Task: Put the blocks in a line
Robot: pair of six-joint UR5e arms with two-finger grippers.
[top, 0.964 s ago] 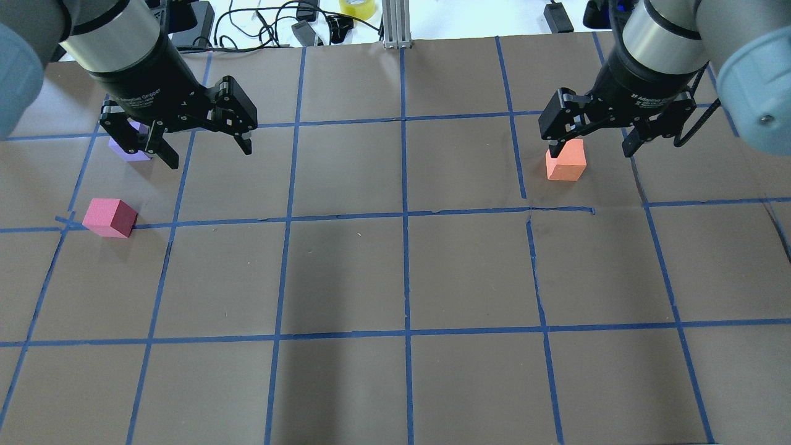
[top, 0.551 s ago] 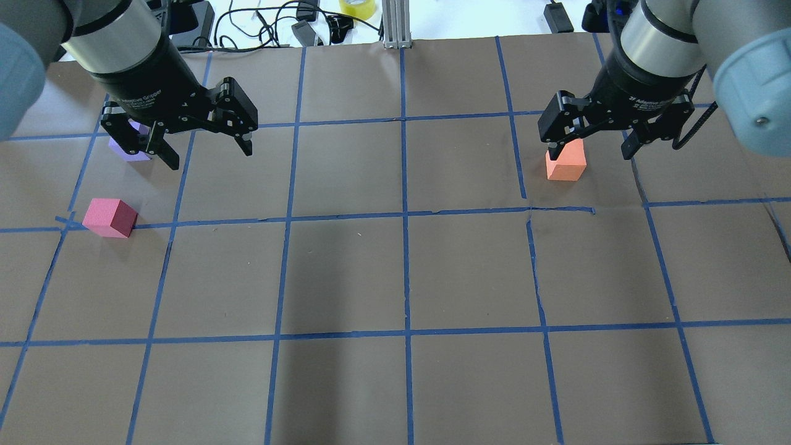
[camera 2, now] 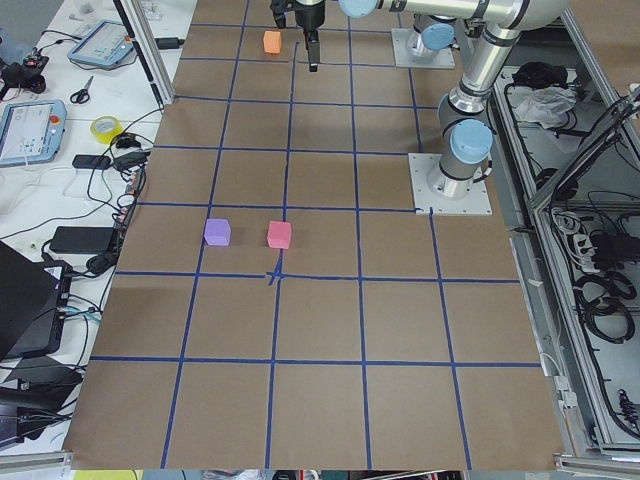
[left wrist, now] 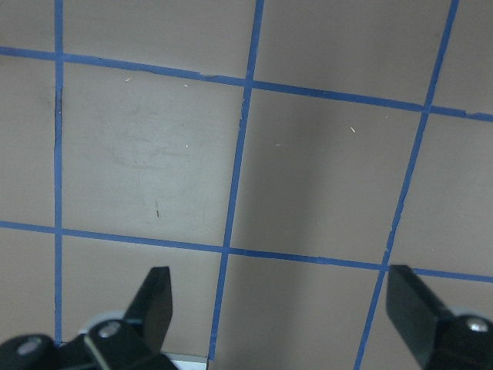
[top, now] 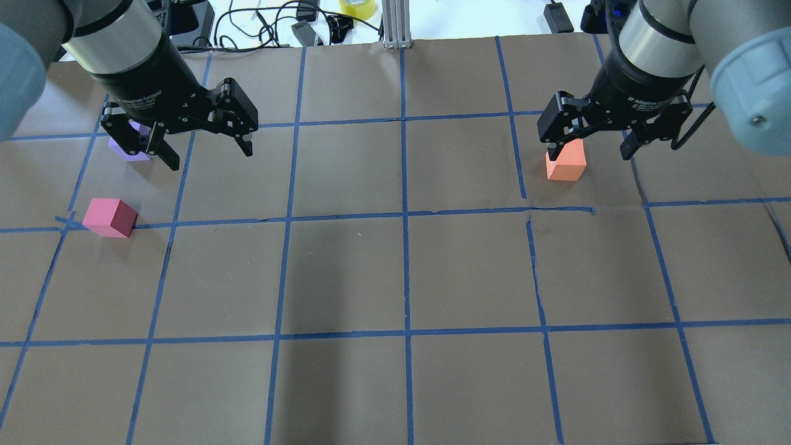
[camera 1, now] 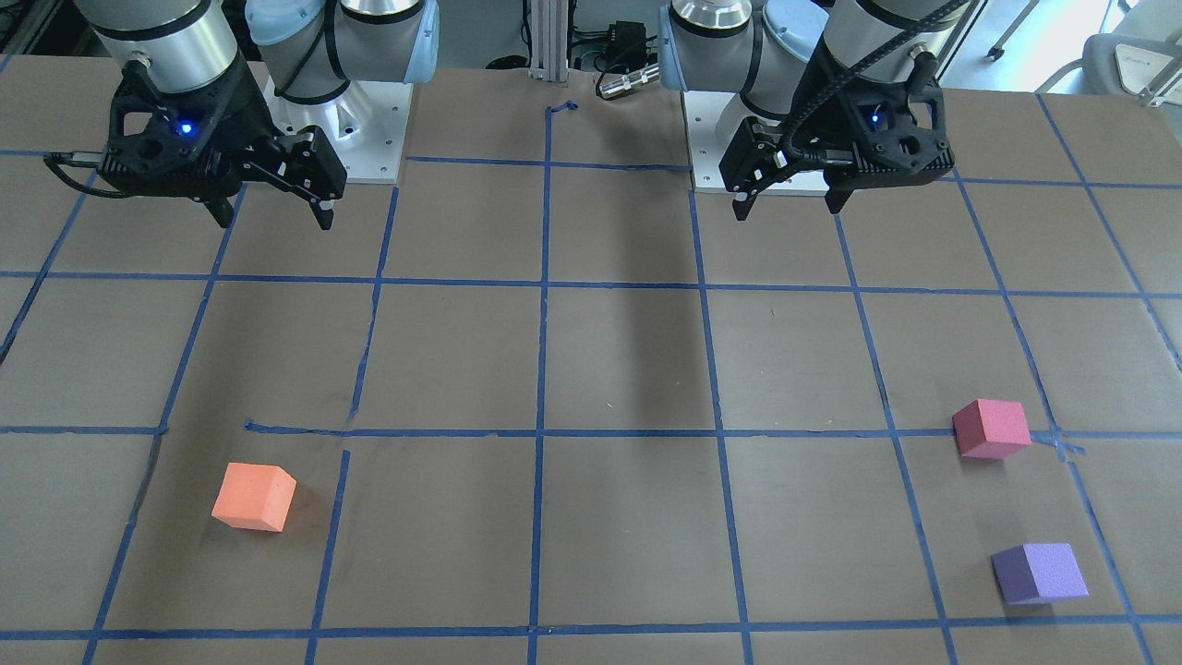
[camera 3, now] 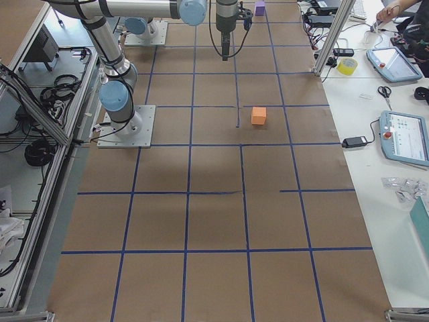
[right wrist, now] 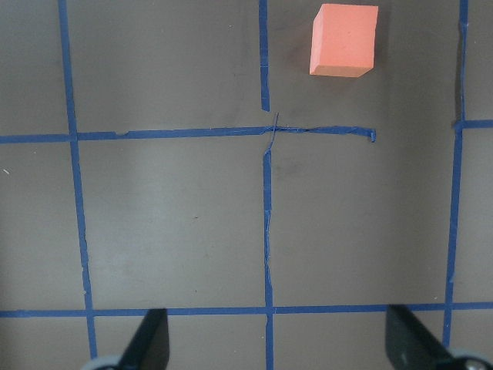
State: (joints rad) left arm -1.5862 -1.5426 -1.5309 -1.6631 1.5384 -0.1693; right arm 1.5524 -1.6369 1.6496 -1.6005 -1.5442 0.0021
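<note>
Three blocks: none lined up yet; orange is set alone on the robot's right of the table, pink and purple near each other on its left
Left gripper: jaws spread, nothing held
Right gripper: jaws spread, nothing held
Risk: a block may be knocked askew if jaws are lowered off-centre, spoiling the line

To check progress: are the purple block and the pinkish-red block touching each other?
No, the purple block lies apart from the pinkish-red block, with a clear gap between them.
</note>
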